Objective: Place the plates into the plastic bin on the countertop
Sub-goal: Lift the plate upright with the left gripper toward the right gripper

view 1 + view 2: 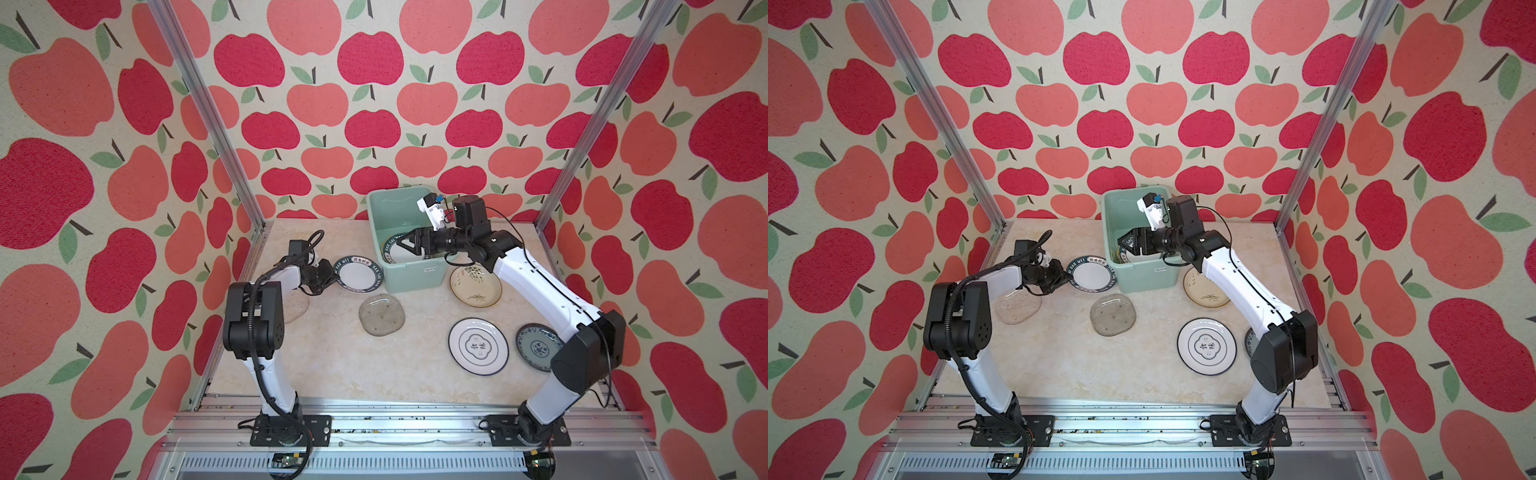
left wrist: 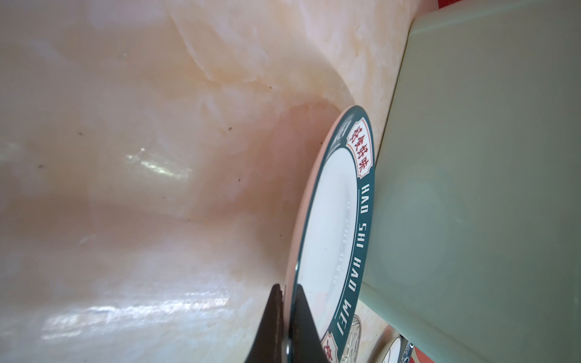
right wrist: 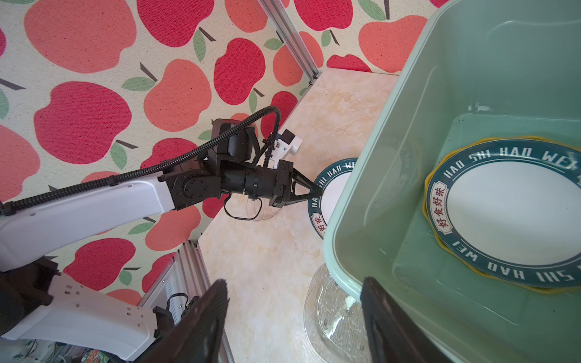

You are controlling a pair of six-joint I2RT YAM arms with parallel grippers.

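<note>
A white plate with a dark green rim (image 1: 359, 274) (image 1: 1092, 276) (image 2: 330, 220) lies on the countertop (image 1: 332, 357) against the left wall of the mint-green plastic bin (image 1: 415, 276) (image 1: 1142, 278) (image 2: 471, 188) (image 3: 377, 157). My left gripper (image 1: 330, 276) (image 1: 1065, 276) (image 2: 287, 292) is shut on that plate's near rim. Inside the bin, a second green-rimmed plate (image 1: 388, 249) (image 3: 509, 213) rests on a yellow plate (image 3: 540, 289). Over the bin's front left corner my right gripper (image 1: 405, 245) (image 1: 1127, 245) (image 3: 294, 283) hangs open, holding nothing.
A clear glass plate (image 1: 381, 314) (image 3: 333, 314) lies in front of the bin, and another glass plate (image 1: 1017, 307) is under my left arm. A cream plate (image 1: 476, 286), a white dark-rimmed plate (image 1: 478, 346) and a blue-patterned plate (image 1: 536, 345) lie at the right.
</note>
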